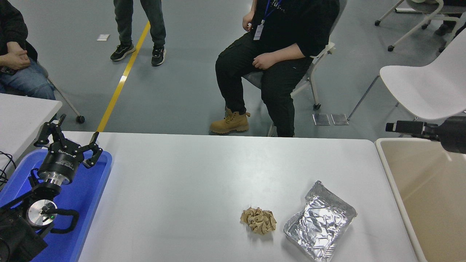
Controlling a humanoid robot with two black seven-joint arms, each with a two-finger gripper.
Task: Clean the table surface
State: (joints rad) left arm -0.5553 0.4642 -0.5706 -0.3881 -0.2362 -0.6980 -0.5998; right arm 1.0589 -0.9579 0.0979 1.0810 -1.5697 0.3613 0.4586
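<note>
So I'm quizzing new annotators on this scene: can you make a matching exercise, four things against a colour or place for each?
Things:
1. crumpled paper ball
2. foil bag
3. left end effector
4. beige bin

Descriptions:
A. shiny silver, near the table's front right
B. at the table's right edge
C. tan, just left of the foil
D. over the blue tray

Pairs: 1-C, 2-A, 3-D, 4-B
</note>
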